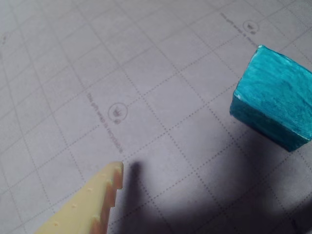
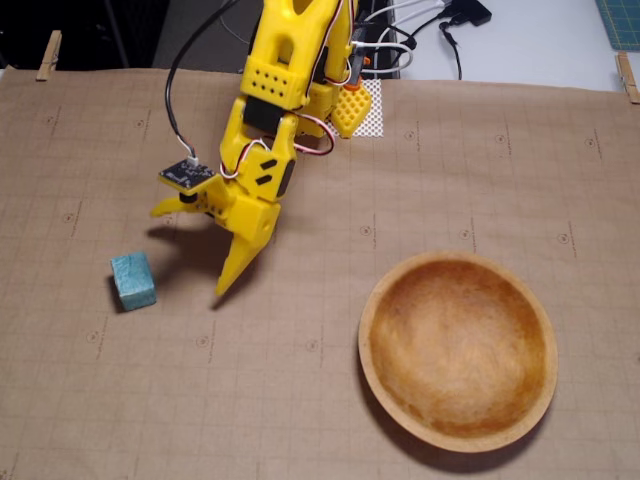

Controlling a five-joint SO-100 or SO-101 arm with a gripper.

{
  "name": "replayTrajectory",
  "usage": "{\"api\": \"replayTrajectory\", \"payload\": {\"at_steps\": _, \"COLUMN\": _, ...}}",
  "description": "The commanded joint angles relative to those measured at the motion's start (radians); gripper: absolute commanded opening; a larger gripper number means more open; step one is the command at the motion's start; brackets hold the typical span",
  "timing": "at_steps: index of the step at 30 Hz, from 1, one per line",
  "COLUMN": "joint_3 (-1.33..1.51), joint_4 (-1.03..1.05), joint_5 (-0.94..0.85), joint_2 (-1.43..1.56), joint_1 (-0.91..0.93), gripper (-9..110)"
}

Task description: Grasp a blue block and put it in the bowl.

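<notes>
Small grey print and round marks stand on the gridded paper (image 1: 146, 87) covering the table. None of it is sharp enough to read.

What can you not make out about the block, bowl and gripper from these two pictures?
- Blue block: the wrist view's right edge cuts off its far side.
- Gripper: the wrist view shows only one fingertip; the rest lies outside the frame.
- Bowl: outside the wrist view entirely, seen only in the fixed view.
- Arm base: cut off by the fixed view's top edge.
</notes>
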Motion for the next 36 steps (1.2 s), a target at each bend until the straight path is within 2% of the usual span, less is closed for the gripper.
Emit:
{"api": "replayTrajectory", "payload": {"at_steps": 1, "joint_3": -0.055, "joint_4": -0.112, "joint_5": 0.006, "joint_2": -0.034, "joint_1": 0.012, "gripper": 59}}
{"api": "replayTrajectory", "payload": {"at_steps": 16, "joint_3": -0.080, "joint_4": -0.268, "joint_5": 0.077, "joint_2": -0.216, "joint_1": 0.124, "gripper": 59}}
{"api": "replayTrajectory", "payload": {"at_steps": 26, "joint_3": -0.101, "joint_4": -0.586, "joint_5": 0.061, "joint_2": -0.431, "joint_1": 0.115, "gripper": 59}}
{"api": "replayTrajectory", "payload": {"at_steps": 36, "joint_3": -0.103, "joint_4": -0.764, "joint_5": -0.008, "joint_2": -0.532, "joint_1": 0.097, "gripper": 59}}
